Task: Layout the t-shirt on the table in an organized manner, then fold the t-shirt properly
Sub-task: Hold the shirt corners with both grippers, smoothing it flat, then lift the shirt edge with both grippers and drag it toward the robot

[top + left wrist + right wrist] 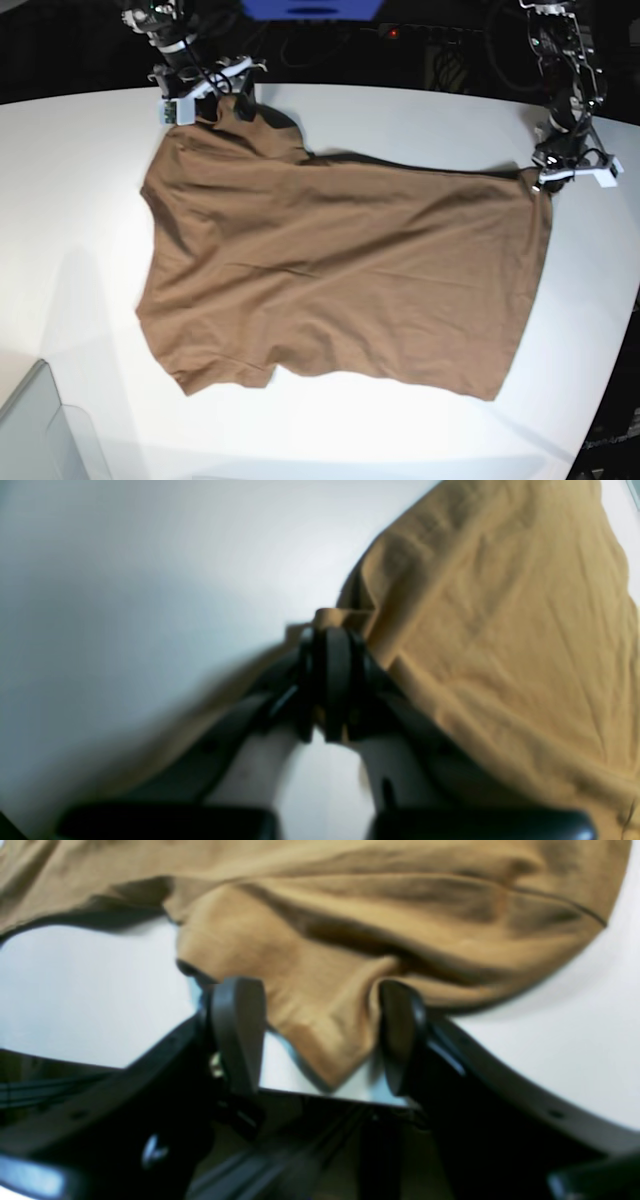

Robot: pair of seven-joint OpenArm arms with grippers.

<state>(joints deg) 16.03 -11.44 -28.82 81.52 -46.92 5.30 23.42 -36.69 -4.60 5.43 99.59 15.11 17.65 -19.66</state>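
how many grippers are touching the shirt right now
2. The left gripper is shut on the t-shirt at its far hem corner. The right gripper stands open around a sleeve tip, its fingers against the cloth.

No readable text, label, brand, number or sign shows in any view.

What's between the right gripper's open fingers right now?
A corner of the t-shirt lies between the right gripper fingers, not yet clamped; right wrist view shows it.
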